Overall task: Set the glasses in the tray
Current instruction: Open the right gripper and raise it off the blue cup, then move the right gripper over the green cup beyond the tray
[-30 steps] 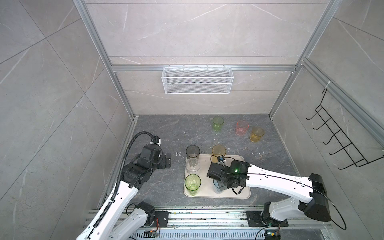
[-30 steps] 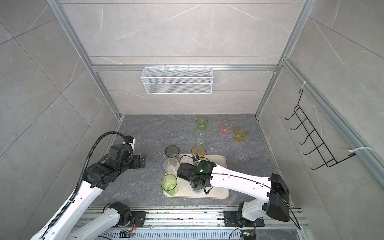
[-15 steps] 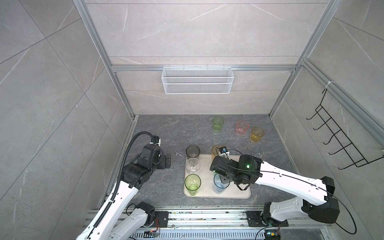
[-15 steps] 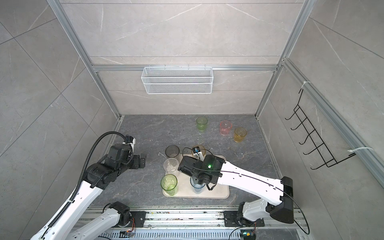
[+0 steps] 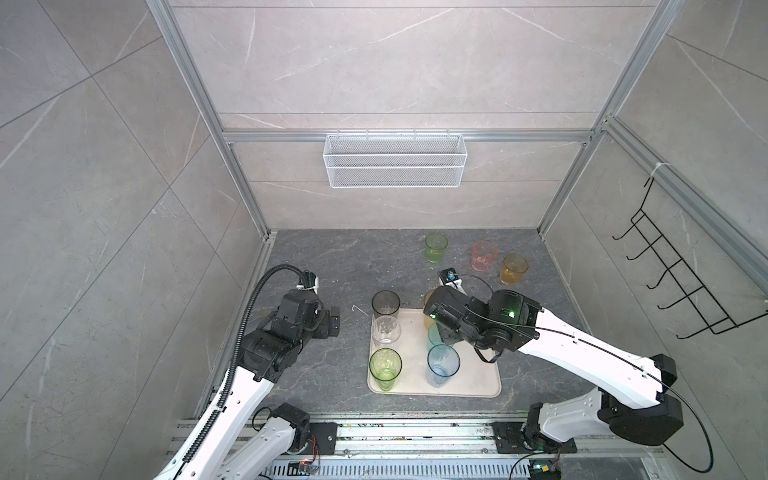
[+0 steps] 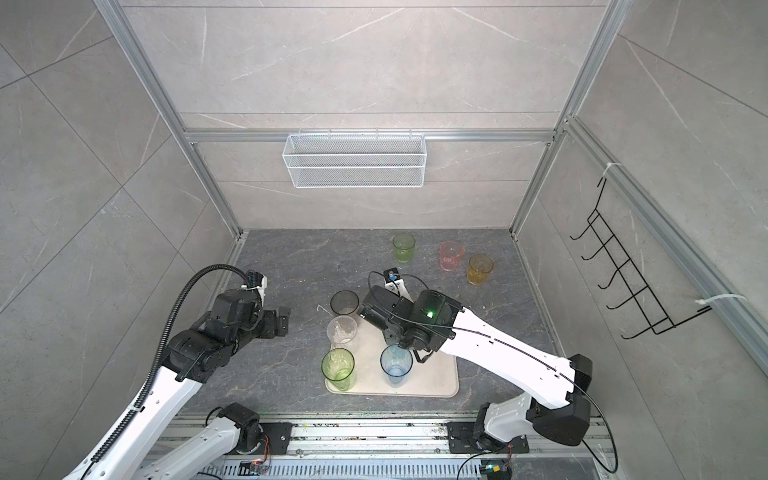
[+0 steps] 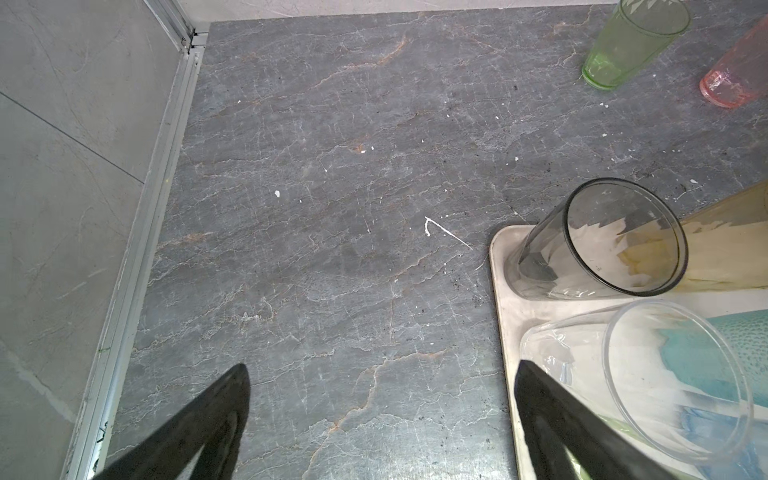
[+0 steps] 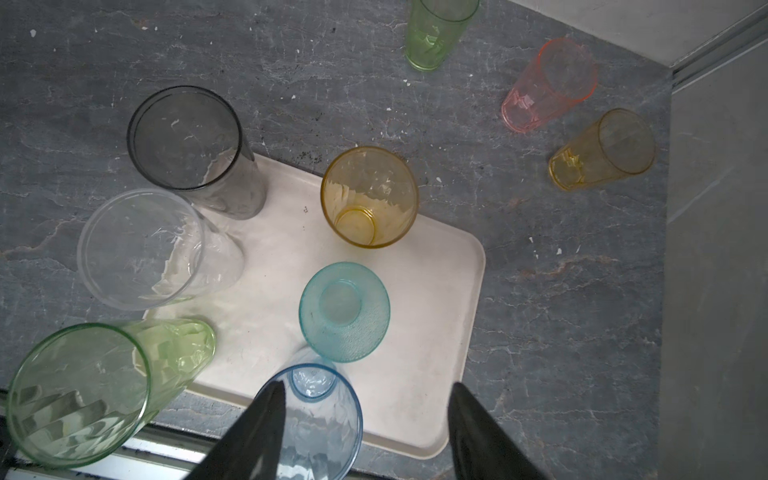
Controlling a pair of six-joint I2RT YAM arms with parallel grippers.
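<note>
Six glasses (image 8: 344,311) stand in the tray (image 8: 436,311); three (green, pink, amber) wait at the surface's (image 8: 561,291) far right corner. Right gripper (image 8: 365,386), jaws apart, empty, should fetch one next; left gripper (image 7: 381,365) gapes, idle.

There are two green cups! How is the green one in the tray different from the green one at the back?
The see-through green tumbler in the tray stands in the near left corner of the flat cream tray; the see-through green tumbler at the back stands outside it on the grey stone tabletop. The tray one looks taller and wider. A clear tumbler stands close behind it; the back one stands apart. Both are upright and empty.
</note>
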